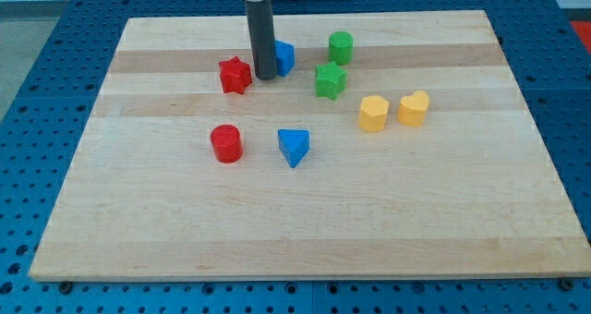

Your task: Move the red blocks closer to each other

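A red star block (235,75) lies at the upper left of the wooden board (138,212). A red cylinder block (225,143) lies below it, a short gap apart. My tip (265,77) stands just right of the red star, between it and a blue block (283,57) that the rod partly hides. I cannot tell whether the tip touches the star.
A blue triangular block (294,147) lies right of the red cylinder. A green cylinder (341,47) and a green star (330,79) lie right of the rod. Two yellow blocks (373,114) (414,109) lie further right. A blue perforated table surrounds the board.
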You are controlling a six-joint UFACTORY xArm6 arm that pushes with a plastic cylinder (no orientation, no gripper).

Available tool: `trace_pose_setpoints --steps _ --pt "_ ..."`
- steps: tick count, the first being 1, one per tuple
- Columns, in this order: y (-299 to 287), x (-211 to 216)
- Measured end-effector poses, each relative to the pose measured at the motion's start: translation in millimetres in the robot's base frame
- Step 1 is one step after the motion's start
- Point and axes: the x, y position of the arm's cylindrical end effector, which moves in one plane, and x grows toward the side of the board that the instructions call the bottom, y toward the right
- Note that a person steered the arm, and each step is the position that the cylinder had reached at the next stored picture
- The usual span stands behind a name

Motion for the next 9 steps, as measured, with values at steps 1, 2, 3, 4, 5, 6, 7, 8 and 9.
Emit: trace_pose_setpoints --steps 1,2,3,4,5,6,7,8,9 --pt "-4.8 -9.8" --pt "-11.9 -18.3" --pt "-31.5 -27.3" --pt "-51.8 -29.7" --pt "-60.9 -29.7" --pt "-61.8 -23.0" --pt "-61.8 -3.3" --pt "-61.7 8.0" --pt "-71.3 8.0"
